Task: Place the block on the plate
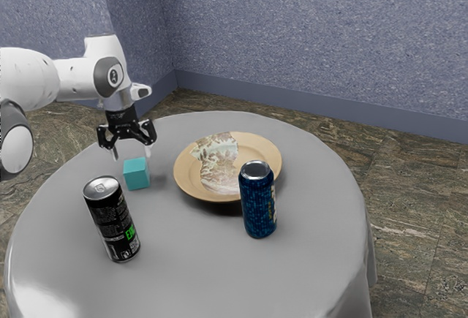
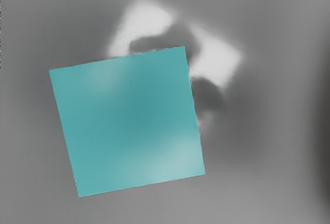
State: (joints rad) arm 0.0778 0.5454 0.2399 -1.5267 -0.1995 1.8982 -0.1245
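As a white-and-grey Franka arm (image 1: 69, 77) reaches in from the exterior view's left, its black two-finger claw (image 1: 131, 155) hangs pointing down above a round table (image 1: 194, 263) draped in smooth grey cloth. The claw's fingers stand spread, with nothing pinched between them. Directly under the claw and near its fingertips is the turquoise block (image 1: 136, 175), off the plate and apart from it; the wrist view looks down on the block's square top face, with pale patches of light on the tabletop beside it.

To the exterior view's right of the claw sits a tan round plate (image 1: 269, 148), its middle marked by a whitish-and-brown mottled pattern. Below the claw in the exterior view, past the block, stands a black drink can (image 1: 113, 219) with bright green lettering. Farther from the claw, beyond the block toward the exterior view's lower right, a dark blue drink can (image 1: 258, 201) stands upright near the plate. Behind the claw rise speckled blue-grey walls (image 1: 307, 33) over a brown stone-patterned floor (image 1: 409, 186).
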